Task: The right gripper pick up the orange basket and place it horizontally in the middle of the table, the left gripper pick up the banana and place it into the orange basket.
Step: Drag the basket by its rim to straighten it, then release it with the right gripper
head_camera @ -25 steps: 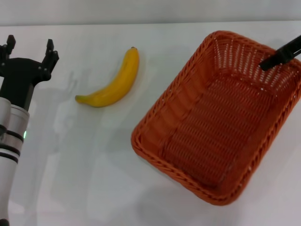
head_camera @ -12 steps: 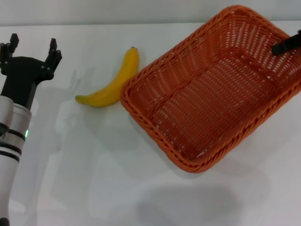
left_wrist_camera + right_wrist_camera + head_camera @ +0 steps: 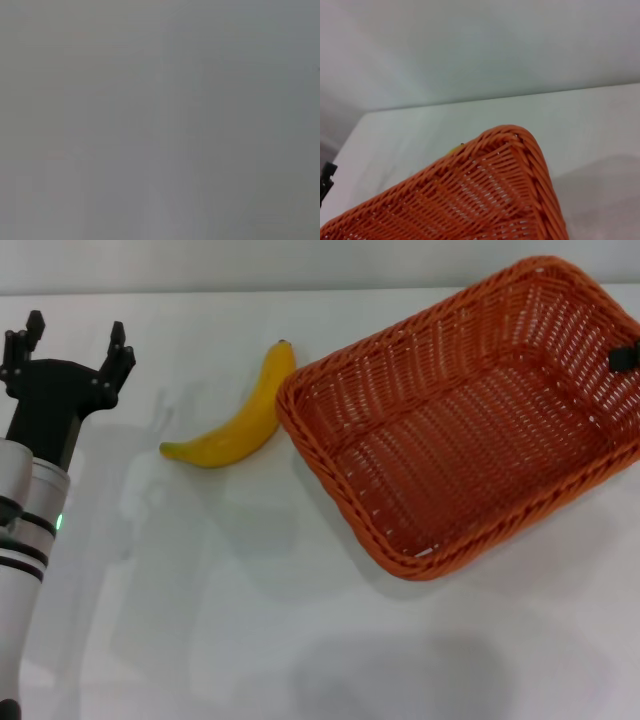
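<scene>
The orange basket [image 3: 470,420] hangs tilted above the white table [image 3: 200,620], its shadow lying on the tabletop below it. My right gripper [image 3: 627,356] shows only as a black tip at the basket's right wall, holding it there. One near corner of the basket [image 3: 512,170] fills the lower part of the right wrist view. The yellow banana [image 3: 238,418] lies on the table just left of the basket, its far end close to the rim. My left gripper [image 3: 72,338] stands open over the table's left side, well left of the banana, holding nothing.
The table's far edge [image 3: 200,290] runs behind the banana and basket. The left wrist view is plain grey. In the right wrist view a sliver of banana [image 3: 455,148] peeks past the basket rim.
The basket has risen and swung round, its long side turning more crosswise and its near end moving away from me. The left gripper crept slightly forward. The banana has stayed put.
</scene>
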You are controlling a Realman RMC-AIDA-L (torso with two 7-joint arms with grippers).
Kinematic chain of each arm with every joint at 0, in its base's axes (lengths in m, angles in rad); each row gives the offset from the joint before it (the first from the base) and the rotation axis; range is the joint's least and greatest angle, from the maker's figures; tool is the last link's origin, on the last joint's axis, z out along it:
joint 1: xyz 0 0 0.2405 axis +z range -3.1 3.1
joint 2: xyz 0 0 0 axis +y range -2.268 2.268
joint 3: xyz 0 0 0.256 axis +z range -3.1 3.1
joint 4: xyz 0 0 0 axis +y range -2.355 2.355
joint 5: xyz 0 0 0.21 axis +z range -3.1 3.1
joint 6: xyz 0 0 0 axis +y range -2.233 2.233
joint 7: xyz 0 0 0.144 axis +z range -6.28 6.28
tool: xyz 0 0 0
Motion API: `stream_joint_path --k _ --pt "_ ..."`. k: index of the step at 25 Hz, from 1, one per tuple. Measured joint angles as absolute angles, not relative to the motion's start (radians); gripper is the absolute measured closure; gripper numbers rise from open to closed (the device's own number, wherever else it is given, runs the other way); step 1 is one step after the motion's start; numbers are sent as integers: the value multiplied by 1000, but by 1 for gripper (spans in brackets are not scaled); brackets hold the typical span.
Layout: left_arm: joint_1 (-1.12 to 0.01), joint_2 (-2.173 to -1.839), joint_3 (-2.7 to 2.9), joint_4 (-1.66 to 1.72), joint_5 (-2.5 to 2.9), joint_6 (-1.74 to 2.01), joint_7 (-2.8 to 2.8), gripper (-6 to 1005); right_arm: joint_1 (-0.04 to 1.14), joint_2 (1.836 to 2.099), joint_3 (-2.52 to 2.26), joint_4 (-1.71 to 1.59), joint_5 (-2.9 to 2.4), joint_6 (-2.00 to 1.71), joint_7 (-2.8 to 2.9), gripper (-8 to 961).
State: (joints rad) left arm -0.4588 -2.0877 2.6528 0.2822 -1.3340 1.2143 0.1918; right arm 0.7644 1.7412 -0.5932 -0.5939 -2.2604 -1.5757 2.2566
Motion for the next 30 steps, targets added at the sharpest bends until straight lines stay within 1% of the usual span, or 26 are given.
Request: stream_joint_path --k 9,22,30 --pt "-469 -2088 2649 282 -1338 1211 192 133 691 1789 -581 -594 -2127 -1532 2250 792" --pt "-472 -2086 2649 282 -1340 1201 192 132 660 1854 -580 -604 -2085 -1472 2241 792" --pt "-483 -2086 2649 279 -1341 1191 193 132 624 1871 -580 -607 -2045 -1419 2230 792"
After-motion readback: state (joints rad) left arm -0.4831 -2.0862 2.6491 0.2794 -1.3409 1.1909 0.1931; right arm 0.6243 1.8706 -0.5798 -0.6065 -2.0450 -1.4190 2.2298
